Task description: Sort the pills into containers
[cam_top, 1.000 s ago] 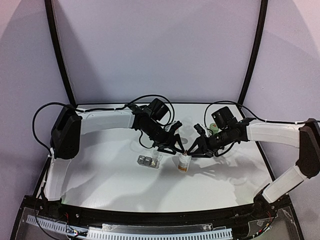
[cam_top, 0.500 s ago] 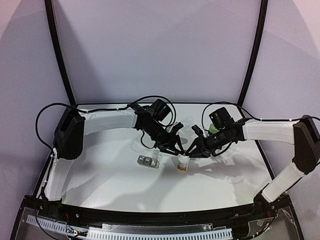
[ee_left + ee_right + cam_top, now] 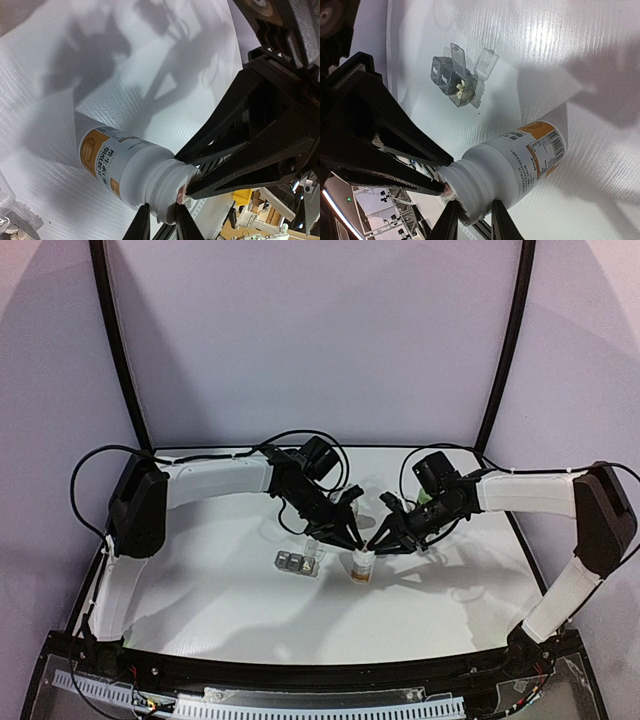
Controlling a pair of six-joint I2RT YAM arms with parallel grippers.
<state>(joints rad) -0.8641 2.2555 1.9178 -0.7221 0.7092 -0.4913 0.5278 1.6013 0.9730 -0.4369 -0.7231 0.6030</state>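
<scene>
A white pill bottle (image 3: 362,567) with an orange label stands mid-table, its cap off and its neck threads bare. My left gripper (image 3: 352,544) reaches it from the left and my right gripper (image 3: 377,543) from the right. In the left wrist view my left gripper (image 3: 161,224) is shut on the bottle (image 3: 125,165) at its neck. In the right wrist view my right gripper (image 3: 472,221) is shut on the same neck of the bottle (image 3: 515,160). The grey three-compartment containers strip (image 3: 296,561) lies just left, with lids open and pale pills in one compartment (image 3: 461,88).
A green bottle (image 3: 428,498) stands behind the right arm. Black cables loop over both forearms. The black frame runs along the table's (image 3: 200,600) near edge.
The right arm has swung left and both grippers have shifted a little left and away. The bottle has moved slightly left with them.
</scene>
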